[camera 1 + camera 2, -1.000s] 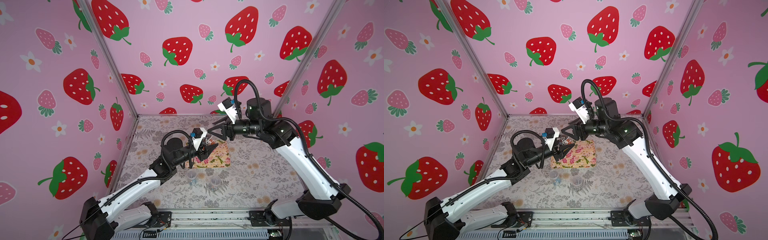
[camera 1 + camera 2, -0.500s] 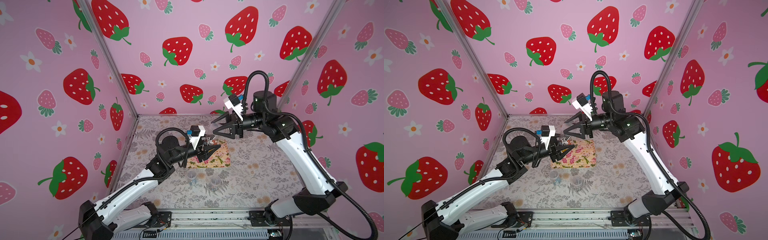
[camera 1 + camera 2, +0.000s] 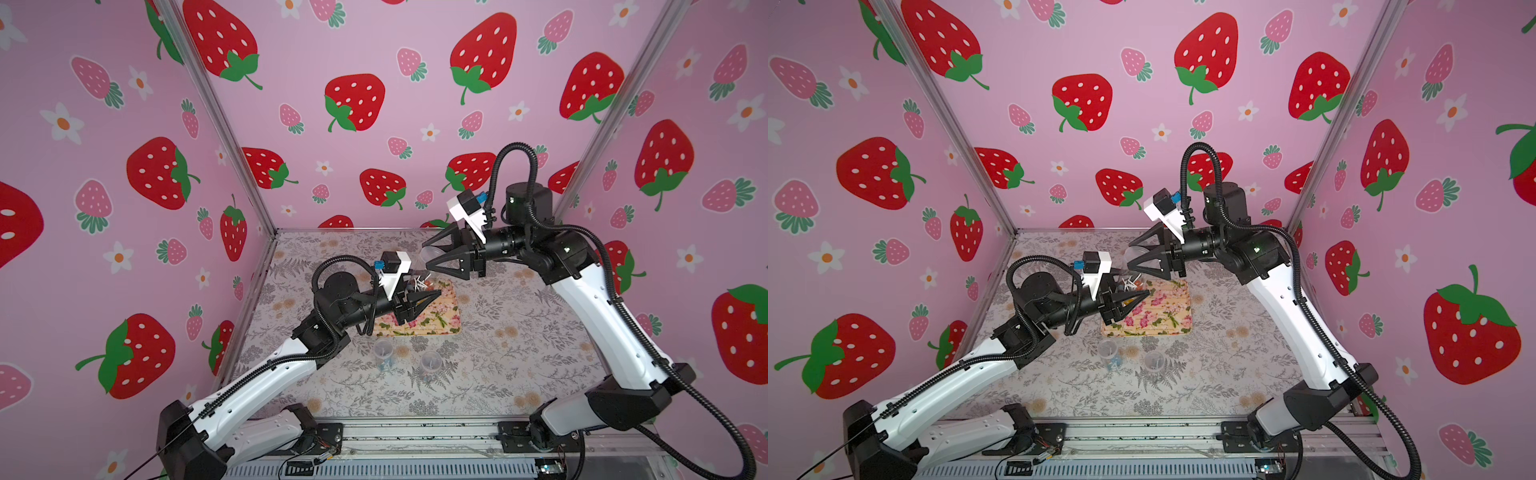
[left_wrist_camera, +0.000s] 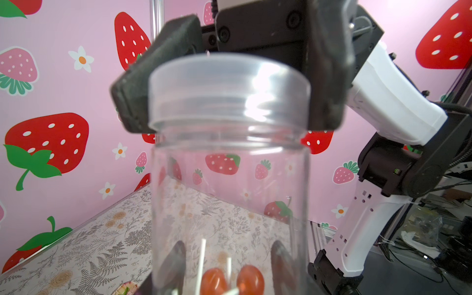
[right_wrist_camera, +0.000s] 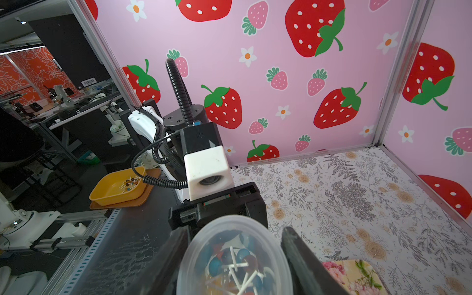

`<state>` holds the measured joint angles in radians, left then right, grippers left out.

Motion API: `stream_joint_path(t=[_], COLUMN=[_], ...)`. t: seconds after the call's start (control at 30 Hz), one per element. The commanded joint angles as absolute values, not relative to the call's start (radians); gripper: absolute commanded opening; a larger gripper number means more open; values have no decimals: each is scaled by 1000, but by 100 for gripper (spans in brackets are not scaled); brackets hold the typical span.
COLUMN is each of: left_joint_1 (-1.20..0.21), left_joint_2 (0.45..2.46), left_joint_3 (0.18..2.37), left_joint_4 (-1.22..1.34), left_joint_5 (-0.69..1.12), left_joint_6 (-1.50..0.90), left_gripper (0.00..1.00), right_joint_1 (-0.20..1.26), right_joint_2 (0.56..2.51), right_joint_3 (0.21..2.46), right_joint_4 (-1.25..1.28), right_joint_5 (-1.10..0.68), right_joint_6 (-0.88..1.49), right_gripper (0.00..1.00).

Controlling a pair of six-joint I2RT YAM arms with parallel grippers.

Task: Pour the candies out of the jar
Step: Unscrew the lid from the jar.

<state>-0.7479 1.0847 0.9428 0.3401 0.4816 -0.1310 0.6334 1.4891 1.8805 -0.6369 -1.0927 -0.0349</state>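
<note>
A clear plastic jar [image 4: 229,184] stands upright above the far left corner of a floral tray [image 3: 432,324]. My left gripper [image 3: 432,296] is shut on its lower body, and both fingers show dark through the wall in the left wrist view. The candies [image 5: 229,263], small lollipops with white sticks and blue, dark and orange heads [image 4: 213,281], lie at the bottom. A translucent lid [image 4: 224,84] sits on the neck. My right gripper [image 3: 428,257] reaches in from the right with one pad [image 4: 132,84] on each side of the lid. Whether they press on it does not show.
Two small clear cups [image 3: 383,351] [image 3: 430,361] stand on the flowered table cover [image 3: 519,332] in front of the tray. Pink strawberry walls close in the left, back and right sides. Outside the cell, a yellow tray [image 5: 109,194] sits on a bench.
The right wrist has rolled around the lid and that arm's elbow has lifted. The left arm has nudged the jar slightly rightward. The jar stays in the left grip.
</note>
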Motion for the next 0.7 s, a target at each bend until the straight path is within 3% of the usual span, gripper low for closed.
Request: stream_joint_path(t=[0.0,0.23,0.5,0.67], left_joint_1=[-753,-753,-752,-752], left_joint_2=[1074,1075,1106,1130], left_joint_3=[944,930,925,936], left_joint_4=[376,379,395,399], left_joint_5=[501,429,296,261], left_joint_6=[-123,-95,5,46], left_gripper=[47,47,47,47], right_joint_1=[626,626,627,678], right_joint_2=[1465,1430,1374,1379], right_joint_3=[1893,1894,1918,1925], right_joint_4=[-604,-565,-580,-695], right_joint_5=[-1072,-1010,-633,-470], right_joint_6=[-86,-24,314,345], right_gripper=[68,93,96,96])
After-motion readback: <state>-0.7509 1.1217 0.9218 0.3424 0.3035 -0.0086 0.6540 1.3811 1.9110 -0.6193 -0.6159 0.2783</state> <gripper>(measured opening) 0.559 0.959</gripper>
